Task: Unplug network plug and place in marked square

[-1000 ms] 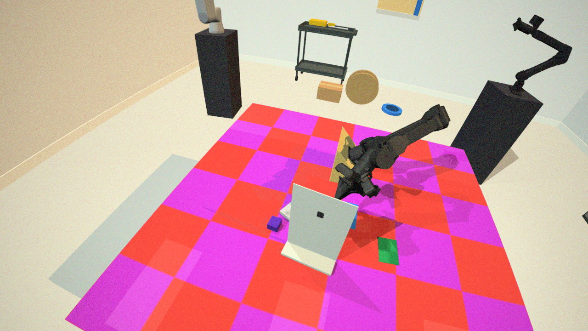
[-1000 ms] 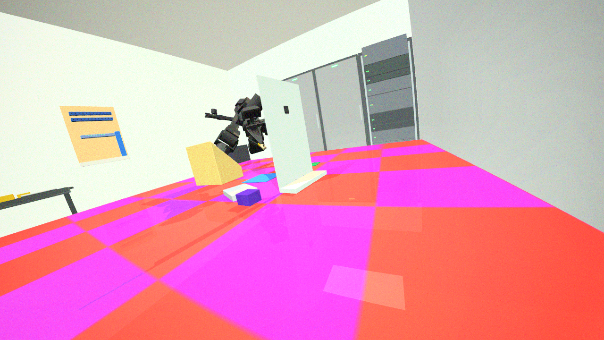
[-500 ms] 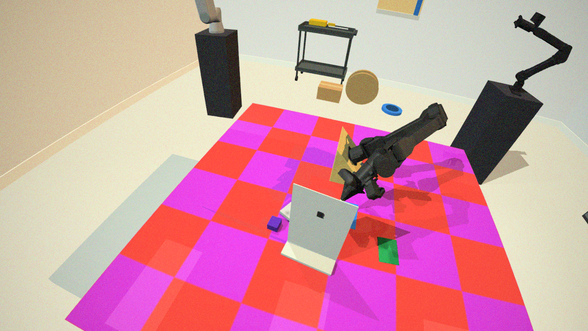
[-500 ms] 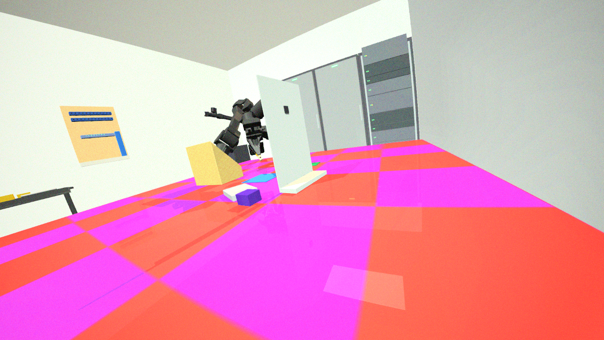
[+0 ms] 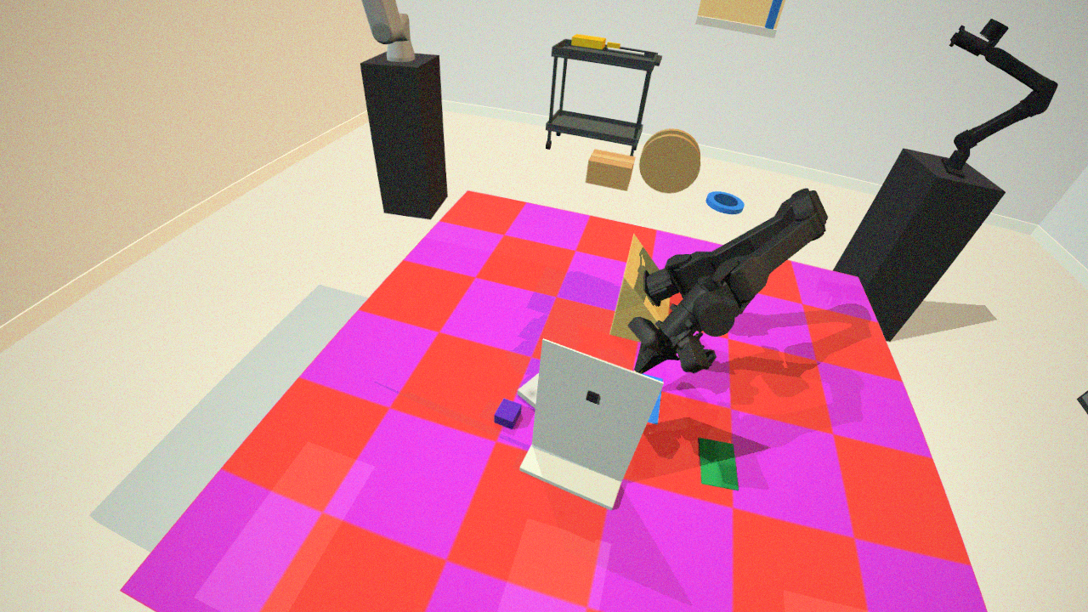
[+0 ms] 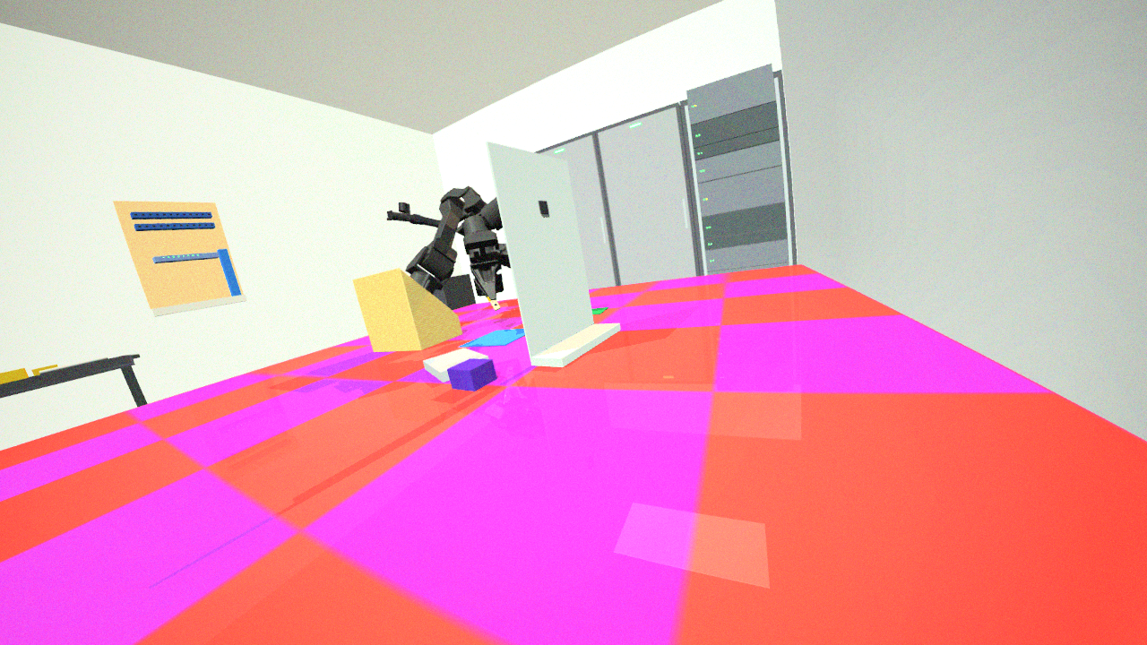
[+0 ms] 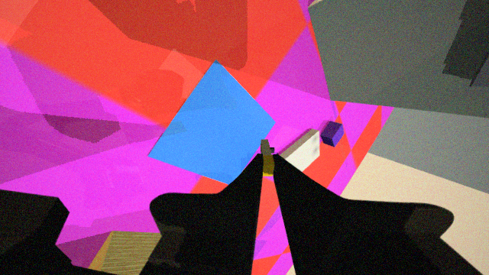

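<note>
My gripper (image 5: 641,368) (image 6: 490,297) (image 7: 267,158) is shut on the small yellow plug (image 6: 495,305) (image 7: 268,168), which sticks out past the fingertips. It hangs above the table on the arm's side of the panel, apart from the panel. The grey upright panel (image 5: 586,437) (image 6: 549,264) (image 7: 382,57) has a small dark opening (image 5: 592,397) (image 6: 543,208); the socket's front face is not in view. A flat blue square (image 5: 654,405) (image 6: 498,338) (image 7: 218,126) lies on the table, below and beside the plug in the wrist view. The plug's tab cannot be made out.
A white block (image 5: 529,390) (image 6: 449,365) (image 7: 306,151) and a purple cube (image 5: 507,413) (image 6: 471,374) (image 7: 331,134) lie near the panel. A tan wedge (image 5: 626,312) (image 6: 389,313) (image 7: 127,253) stands beside the arm. A green patch (image 5: 717,466) (image 6: 599,310) lies on the table's other side.
</note>
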Robot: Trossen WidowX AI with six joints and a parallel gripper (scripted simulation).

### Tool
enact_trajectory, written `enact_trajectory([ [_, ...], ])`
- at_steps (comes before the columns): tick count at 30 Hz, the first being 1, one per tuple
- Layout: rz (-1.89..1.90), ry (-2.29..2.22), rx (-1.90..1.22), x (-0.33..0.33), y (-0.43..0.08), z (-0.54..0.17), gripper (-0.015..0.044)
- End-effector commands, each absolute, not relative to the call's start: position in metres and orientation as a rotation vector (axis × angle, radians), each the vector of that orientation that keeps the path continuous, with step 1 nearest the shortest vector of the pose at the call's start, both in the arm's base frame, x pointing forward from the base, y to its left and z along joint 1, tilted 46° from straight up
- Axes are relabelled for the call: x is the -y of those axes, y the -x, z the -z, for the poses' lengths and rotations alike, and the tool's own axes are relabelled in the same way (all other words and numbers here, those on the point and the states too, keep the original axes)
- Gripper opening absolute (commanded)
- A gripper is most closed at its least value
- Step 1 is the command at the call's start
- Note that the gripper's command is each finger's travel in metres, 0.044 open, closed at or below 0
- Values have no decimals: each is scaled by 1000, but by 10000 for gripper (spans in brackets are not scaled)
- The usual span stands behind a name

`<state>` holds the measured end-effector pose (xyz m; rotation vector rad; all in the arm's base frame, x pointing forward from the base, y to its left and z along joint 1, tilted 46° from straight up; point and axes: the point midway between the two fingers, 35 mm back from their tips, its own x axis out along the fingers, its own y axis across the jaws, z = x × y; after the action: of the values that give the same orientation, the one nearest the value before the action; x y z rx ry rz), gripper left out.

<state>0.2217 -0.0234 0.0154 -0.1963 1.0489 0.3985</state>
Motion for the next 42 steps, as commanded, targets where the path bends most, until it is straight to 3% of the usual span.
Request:
enact_trajectory([
  [1, -395, 192, -1057, 20, -221, -10, 0],
  [42, -396, 188, -1055, -14, -225, 21, 0],
])
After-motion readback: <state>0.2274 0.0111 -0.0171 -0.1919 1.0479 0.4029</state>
